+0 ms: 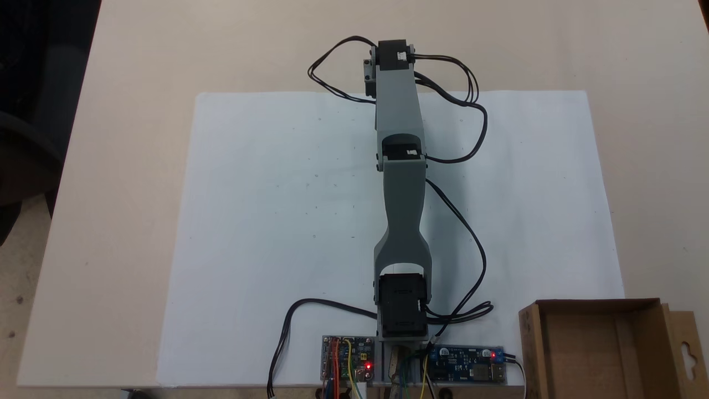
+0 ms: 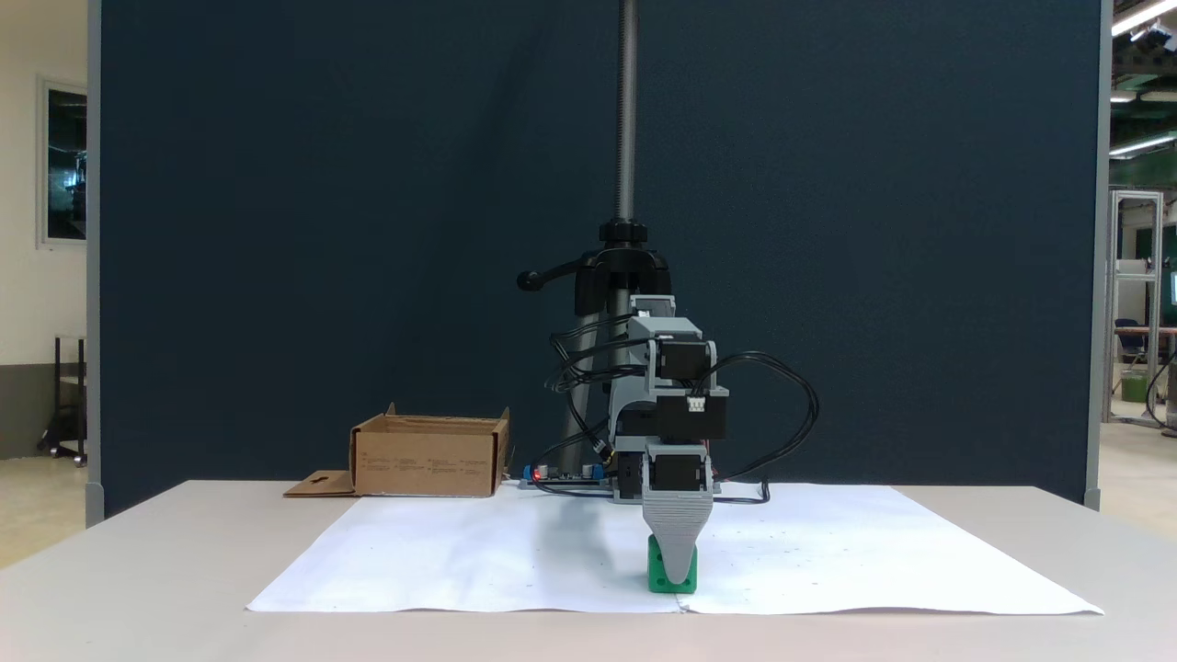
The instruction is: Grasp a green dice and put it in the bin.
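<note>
White paper sheet on table

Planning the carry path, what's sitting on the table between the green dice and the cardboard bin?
In a fixed view, only bare white paper lies between the green dice and the bin.

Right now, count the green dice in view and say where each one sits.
1. The green dice sits on the white paper near its front edge in a fixed view, directly under the lowered pincer. The arm could hide others from above.

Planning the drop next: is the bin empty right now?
Empty as far as shown: the bin shows a bare cardboard floor from above. The green dice sits on the paper under the claw.
</note>
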Robot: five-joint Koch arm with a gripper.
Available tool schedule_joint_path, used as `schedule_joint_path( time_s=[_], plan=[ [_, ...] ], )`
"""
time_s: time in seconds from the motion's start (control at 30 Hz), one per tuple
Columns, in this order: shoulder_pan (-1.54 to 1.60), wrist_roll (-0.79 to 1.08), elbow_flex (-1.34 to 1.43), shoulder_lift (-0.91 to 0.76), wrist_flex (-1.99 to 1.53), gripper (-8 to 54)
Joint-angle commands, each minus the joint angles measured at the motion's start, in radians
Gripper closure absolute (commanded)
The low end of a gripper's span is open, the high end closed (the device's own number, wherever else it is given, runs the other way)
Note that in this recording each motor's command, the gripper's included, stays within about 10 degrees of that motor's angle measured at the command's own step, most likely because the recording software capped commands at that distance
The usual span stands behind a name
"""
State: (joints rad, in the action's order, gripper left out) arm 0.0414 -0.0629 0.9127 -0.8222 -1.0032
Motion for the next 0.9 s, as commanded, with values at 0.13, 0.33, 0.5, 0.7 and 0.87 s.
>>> schedule_joint_path(
  time_s=[0.13,0.33,0.5,0.7,0.87],
  plan=[
    [0.008,-0.041,-0.051,-0.009,-0.057,18.5],
    [0.006,-0.041,-0.051,-0.003,-0.037,18.4],
    [0.0,-0.041,-0.051,0.003,-0.018,18.4],
    [-0.006,-0.041,-0.051,0.009,-0.002,18.4],
    [-0.014,-0.034,-0.051,0.014,0.017,18.4]
  ],
)
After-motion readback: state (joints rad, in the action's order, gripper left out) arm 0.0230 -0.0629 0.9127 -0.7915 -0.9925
